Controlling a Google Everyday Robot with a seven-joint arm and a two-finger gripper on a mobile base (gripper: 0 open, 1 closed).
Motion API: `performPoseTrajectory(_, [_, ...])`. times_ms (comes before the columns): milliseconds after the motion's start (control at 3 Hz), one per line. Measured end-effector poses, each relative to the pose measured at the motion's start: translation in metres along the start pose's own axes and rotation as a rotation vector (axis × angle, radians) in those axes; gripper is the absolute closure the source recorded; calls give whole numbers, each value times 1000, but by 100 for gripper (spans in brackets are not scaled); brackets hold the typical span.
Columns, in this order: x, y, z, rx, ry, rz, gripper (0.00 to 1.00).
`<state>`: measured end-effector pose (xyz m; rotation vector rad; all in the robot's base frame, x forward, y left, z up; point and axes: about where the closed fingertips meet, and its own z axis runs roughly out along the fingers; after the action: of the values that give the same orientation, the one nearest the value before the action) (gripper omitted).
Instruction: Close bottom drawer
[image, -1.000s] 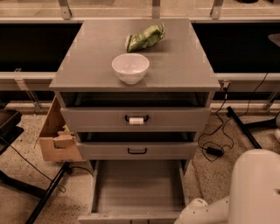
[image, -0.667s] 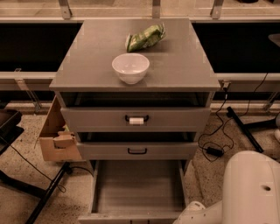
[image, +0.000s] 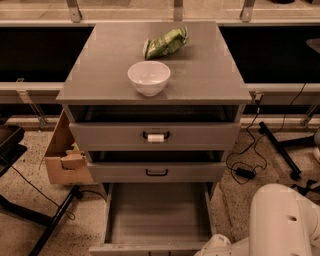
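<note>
The bottom drawer (image: 157, 212) stands pulled far out from the foot of the grey cabinet (image: 80, 87), its grey inside open to view and its front panel cut by the lower edge of the frame; its handle does not show. Above it the middle drawer (image: 200, 172), with a plain black handle, sits out a little from the cabinet face; the top drawer (image: 110, 136), with a white-tagged black handle, also sits out a little, with a dark gap over it. On the cabinet's top surface (image: 210, 75) a white bowl (image: 149, 77) stands upright near the front edge; a crumpled green bag (image: 166, 43) lies behind it, apart from it. A cardboard box (image: 62, 160) leans against the cabinet's left side; a black cable with an adaptor (image: 245, 172) lies on the speckled floor to the right. The robot's white arm (image: 285, 220) fills the lower right corner, just beside the open drawer's right side; the claw itself is out of view, so whether it is wide or narrow cannot be told.
</note>
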<state>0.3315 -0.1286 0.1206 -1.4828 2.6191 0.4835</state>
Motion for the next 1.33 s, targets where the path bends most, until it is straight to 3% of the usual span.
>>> performPoseTrajectory(667, [-31, -34, 23, 54, -86, 2, 100])
performPoseTrajectory(1000, [-31, -34, 23, 54, -86, 2, 100])
performPoseTrajectory(1333, [-53, -53, 12, 99, -120, -22, 100])
